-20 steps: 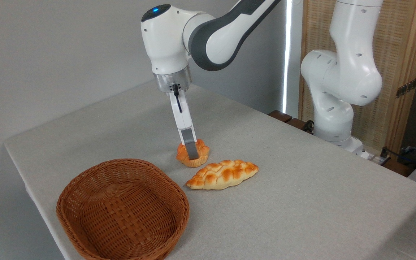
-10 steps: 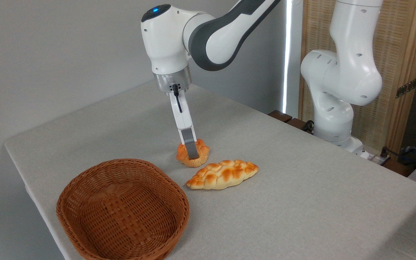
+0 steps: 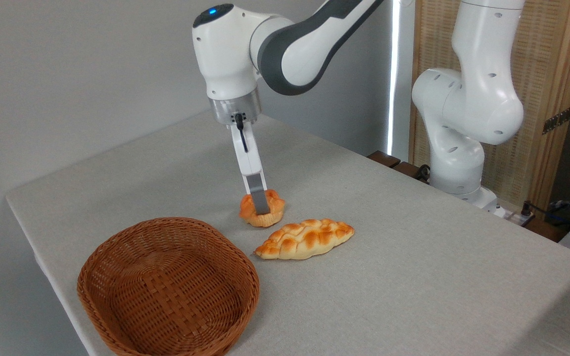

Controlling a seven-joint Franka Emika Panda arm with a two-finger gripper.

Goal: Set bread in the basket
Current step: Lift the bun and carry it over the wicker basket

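Note:
The bread [image 3: 250, 210], a small round orange-golden bun with a lobed top, rests on the grey table near its middle. My gripper [image 3: 262, 206] comes down on it from above and is closing on it; only the near grey finger shows, the far one is hidden behind the bun. The basket [image 3: 117, 257], an oval brown wicker one, stands with nothing in it at the front left, a short way left of and nearer than the bun.
A longer pale-golden braided loaf [image 3: 305, 239] lies just right of and in front of the bun. The arm's white base [image 3: 455, 163] stands at the table's far right edge. The table's left edge [image 3: 37, 247] runs close by the basket.
The gripper has closed further, and the bun is still on the table.

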